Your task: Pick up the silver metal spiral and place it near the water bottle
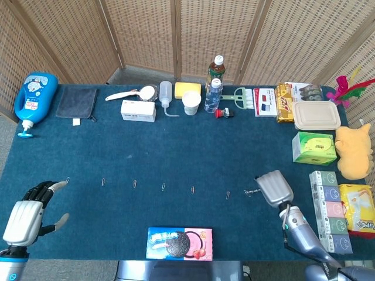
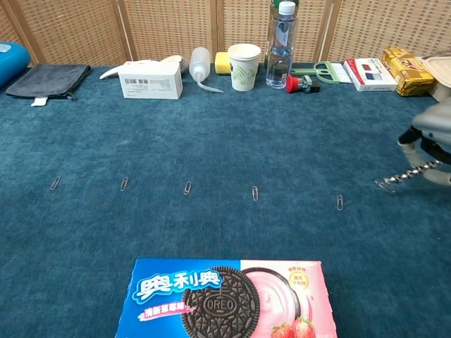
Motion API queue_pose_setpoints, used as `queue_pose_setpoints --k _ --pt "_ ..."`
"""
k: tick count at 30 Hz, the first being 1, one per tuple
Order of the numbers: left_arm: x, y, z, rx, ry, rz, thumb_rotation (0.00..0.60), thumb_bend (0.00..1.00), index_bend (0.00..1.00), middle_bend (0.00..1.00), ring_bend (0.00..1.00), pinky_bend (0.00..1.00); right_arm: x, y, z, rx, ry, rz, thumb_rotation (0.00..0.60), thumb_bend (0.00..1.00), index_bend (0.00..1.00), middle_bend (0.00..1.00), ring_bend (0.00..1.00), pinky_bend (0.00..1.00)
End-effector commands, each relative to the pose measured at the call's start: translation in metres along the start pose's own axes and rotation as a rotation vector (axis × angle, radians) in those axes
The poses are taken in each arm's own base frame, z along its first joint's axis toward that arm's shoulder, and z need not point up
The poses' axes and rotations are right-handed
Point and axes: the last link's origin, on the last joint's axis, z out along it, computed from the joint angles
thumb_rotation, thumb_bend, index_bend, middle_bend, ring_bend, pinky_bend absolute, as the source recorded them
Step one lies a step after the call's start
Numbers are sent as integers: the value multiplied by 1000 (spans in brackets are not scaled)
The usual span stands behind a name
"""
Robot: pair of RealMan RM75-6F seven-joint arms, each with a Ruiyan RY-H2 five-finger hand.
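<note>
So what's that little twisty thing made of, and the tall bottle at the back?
The spiral, held by the right robot hand, looks like bare silvery metal: thin, grey, glinting. The water bottle seems clear plastic: transparent, see-through walls, white cap.

back row: water bottle (image 1: pixel 212 95) right of cup (image 1: pixel 191 103); box (image 1: pixel 138 110) further left
mid table: paper clips (image 1: pixel 163 187) in a row w/ spiral (image 2: pixel 407 174) at right end, held by right hand (image 1: pixel 275 187)
front edge: cookie box (image 1: pixel 179 243)
front left: left hand (image 1: pixel 26 215)
</note>
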Motion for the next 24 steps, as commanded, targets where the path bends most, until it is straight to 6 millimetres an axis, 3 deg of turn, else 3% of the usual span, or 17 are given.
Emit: queue_pose_setpoints --k 1,13,24 --pt "-1 -1 0 3 -1 -2 600 382 201 239 167 210 9 -7 5 21 13 0 600 517 612 827 915 743" --pt "1 -10 -5 29 2 -3 600 382 197 239 167 209 -2 -33 20 64 -32 -8 600 516 611 827 915 743" --pt "1 -13 -4 37 2 -2 600 382 193 239 167 209 1 -42 28 74 -30 -11 600 517 610 827 915 743"
